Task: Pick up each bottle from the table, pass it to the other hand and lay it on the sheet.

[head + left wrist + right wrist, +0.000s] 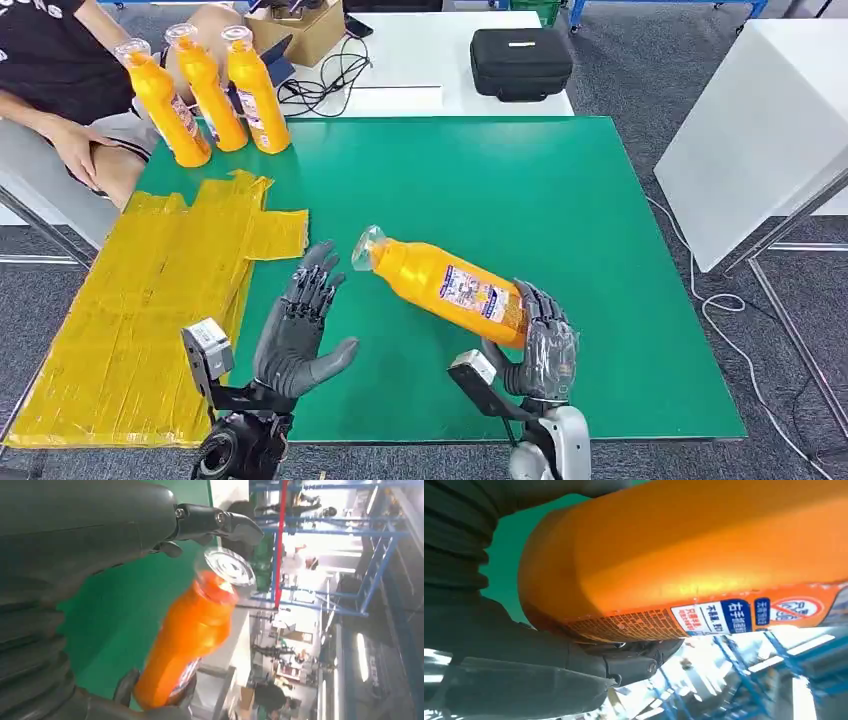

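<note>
Held bottle: an orange bottle with a clear cap lies tilted in the lower middle of the head view, above the green table, cap toward the left.
Right hand: the right hand grasps the bottle's base end, fingers wrapped round it.
Left hand: the left hand is released, fingers spread, palm facing the cap, just beside it without touching.
Sheet: a yellow sheet lies at lower left.
Other bottles: three orange bottles stand upright at upper left.
Person: a seated person at the upper left edge.

Grey carpet floor, white tables, blue metal racks.
</note>
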Controlling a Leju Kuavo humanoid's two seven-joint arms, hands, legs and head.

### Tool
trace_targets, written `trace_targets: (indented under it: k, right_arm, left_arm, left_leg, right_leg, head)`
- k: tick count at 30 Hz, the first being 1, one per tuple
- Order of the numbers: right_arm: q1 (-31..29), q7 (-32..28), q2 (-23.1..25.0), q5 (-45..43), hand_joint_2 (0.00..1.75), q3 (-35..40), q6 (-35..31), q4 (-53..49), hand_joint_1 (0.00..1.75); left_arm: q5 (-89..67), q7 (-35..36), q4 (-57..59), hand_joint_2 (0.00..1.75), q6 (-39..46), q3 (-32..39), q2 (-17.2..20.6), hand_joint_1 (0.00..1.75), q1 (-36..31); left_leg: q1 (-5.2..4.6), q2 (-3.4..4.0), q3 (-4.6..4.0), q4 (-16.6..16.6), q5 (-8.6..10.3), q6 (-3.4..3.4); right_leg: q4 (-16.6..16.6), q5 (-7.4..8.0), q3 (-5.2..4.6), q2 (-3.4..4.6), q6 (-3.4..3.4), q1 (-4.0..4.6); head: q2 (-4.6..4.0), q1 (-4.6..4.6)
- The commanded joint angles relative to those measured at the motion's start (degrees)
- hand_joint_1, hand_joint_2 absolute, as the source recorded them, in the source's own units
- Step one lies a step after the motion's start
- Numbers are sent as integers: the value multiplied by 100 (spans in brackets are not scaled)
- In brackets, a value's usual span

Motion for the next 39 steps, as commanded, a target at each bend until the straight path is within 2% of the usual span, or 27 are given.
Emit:
trace_targets:
  k: [1, 5, 8, 9, 16, 20, 27, 37, 39]
  right_arm:
    - [-481, -645, 354, 316, 175, -285, -55, 371, 175]
    - [-661, -585, 514, 1017, 175, 275, -55, 723, 175]
    - [-828, -307, 514, 1444, 175, 646, -55, 830, 175]
    - [-896, -246, 514, 1528, 175, 696, -55, 874, 175]
    - [-1006, -342, 514, 1512, 175, 715, -55, 975, 175]
    - [-1283, -140, 514, 1688, 175, 1056, -55, 1349, 175]
    - [-1372, -143, 514, 1601, 175, 1306, -55, 1318, 175]
    - [-1394, -30, 514, 1522, 175, 1541, -55, 1279, 175]
    - [-1394, -64, 514, 1450, 175, 1566, -55, 1219, 175]
  left_arm:
    - [130, 37, 923, 175, -31, -407, 159, 0, -672]
    - [338, 27, 1404, 175, -193, -489, 159, 0, -1033]
    - [414, -28, 1766, 175, -284, -549, 116, 0, -1267]
    - [439, -46, 1844, 175, -319, -560, 95, 0, -1326]
    - [490, -51, 1859, 175, -373, -569, 91, 0, -1354]
    - [730, 16, 1908, 175, -515, -501, 53, 0, -1456]
    - [916, 92, 1717, 175, -476, -358, 40, 0, -1373]
    - [1293, 179, 1621, 175, -391, 27, 23, 0, -1208]
    - [1669, 144, 1636, 175, -359, 344, -48, 0, -1225]
  left_leg:
    - [1, -4, 16, -5, -3, -5]
    - [2, 4, 8, -6, 0, -5]
    - [9, 11, 31, -7, -6, -12]
    - [4, 3, 10, -6, 2, -6]
    - [3, 7, 11, -5, 0, -7]
    - [6, 16, 13, -3, -4, -11]
    - [6, 9, 5, -1, -2, -10]
    - [4, 19, 11, -1, -7, -9]
    - [2, 6, -4, -3, 2, -7]
  right_leg:
    - [-6, -4, 18, -12, 5, 1]
    - [-5, 1, 8, -1, 2, 3]
    - [-11, -2, 33, -2, 6, 10]
    - [-4, 1, 12, -2, 3, 5]
    - [-4, -1, 15, 4, 4, 5]
    - [-3, -2, 16, 9, 3, 8]
    - [-1, -2, 9, 5, 3, 7]
    - [0, -4, 14, 16, 6, 7]
    - [1, 0, 2, 6, 3, 4]
  head:
    - [0, 0]
    - [0, 0]
    - [0, 0]
    - [0, -2]
    - [0, 0]
    - [0, 0]
    - [0, 0]
    - [0, 0]
    - [0, 2]
